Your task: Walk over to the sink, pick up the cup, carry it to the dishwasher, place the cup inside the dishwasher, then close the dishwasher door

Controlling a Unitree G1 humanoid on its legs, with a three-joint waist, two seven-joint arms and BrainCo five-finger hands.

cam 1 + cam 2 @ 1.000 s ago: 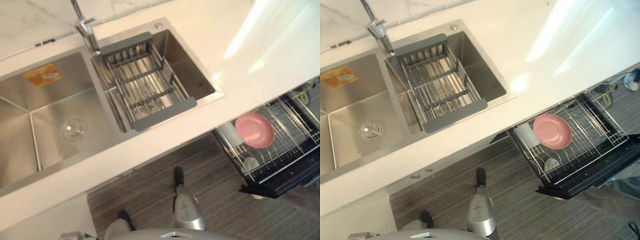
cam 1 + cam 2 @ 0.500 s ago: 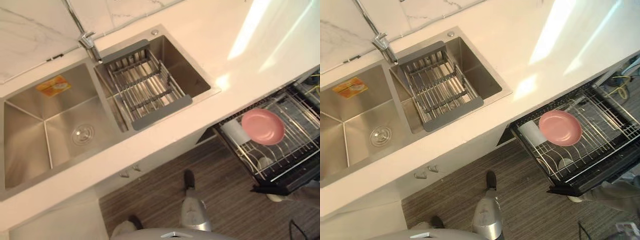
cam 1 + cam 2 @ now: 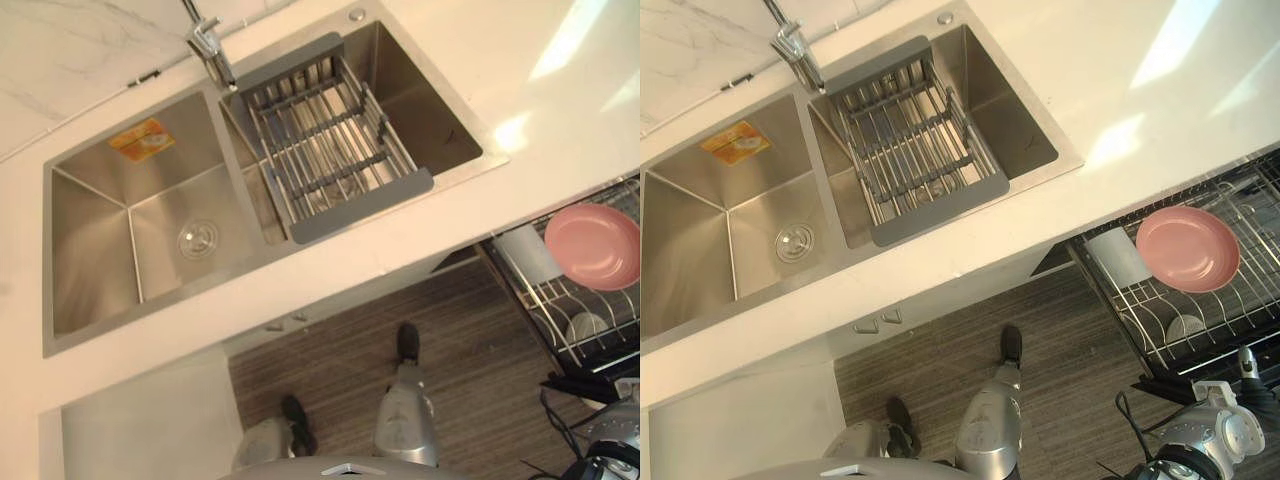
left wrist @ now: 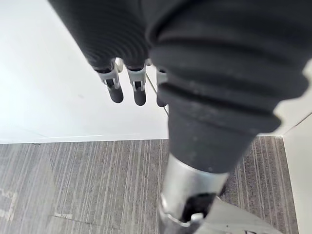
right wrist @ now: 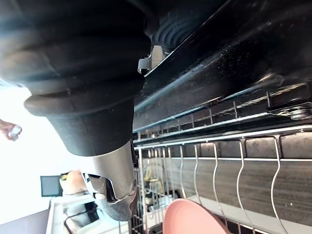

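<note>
Dishwasher rack [image 3: 1200,312] juts past the tabletop's [image 3: 1040,60] front edge over open floor [image 3: 1070,340]. Left robot hand [image 4: 138,88] hangs by the white cabinet front, relaxed and empty. Right robot hand [image 5: 87,44] sits at the rack's edge, its state unclear.

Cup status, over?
Left hand open, empty. Right hand by dishwasher door. Cup looks placed in rack beside plate. Rack pulled out, door open.

Left basin [image 3: 150,250] open from above; drain rack [image 3: 335,150] spans right basin [image 3: 430,110]; faucet [image 3: 207,45] at back between them; pink plate [image 3: 1187,248], white cup [image 3: 1118,257] occupy dishwasher rack [image 3: 1200,310].
</note>
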